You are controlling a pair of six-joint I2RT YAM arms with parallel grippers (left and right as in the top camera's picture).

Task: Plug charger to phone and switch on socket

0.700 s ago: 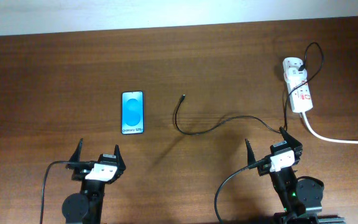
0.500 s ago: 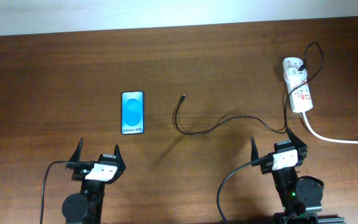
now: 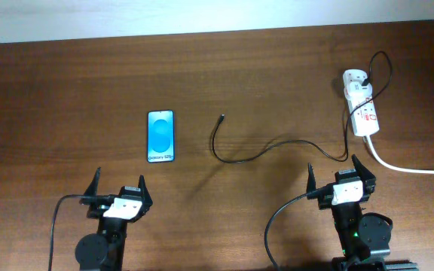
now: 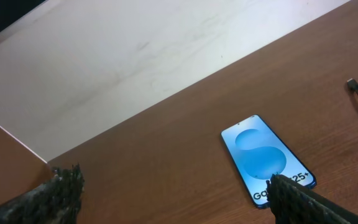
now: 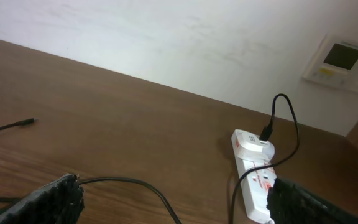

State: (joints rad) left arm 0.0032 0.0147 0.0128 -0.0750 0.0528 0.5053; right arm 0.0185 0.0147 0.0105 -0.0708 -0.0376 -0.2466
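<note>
- Overhead: my right gripper [image 3: 334, 175] has slid right, toward the socket [image 3: 360, 105]. My left gripper [image 3: 119, 187] has not moved. Both sets of jaws are spread wide and hold nothing, so I judge the task barely begun. The phone [image 3: 160, 136] lies flat, left of centre, with its long axis running away from me and its text end nearest me. The charger [image 3: 262, 150] curls between phone and socket, tip pointing away.
- Left wrist: the phone [image 4: 267, 160] lies ahead and to the right, untouched by my fingers [image 4: 55, 193].
- Right wrist: the socket [image 5: 257, 174] lies ahead and to the right, lengthwise away from me.
</note>
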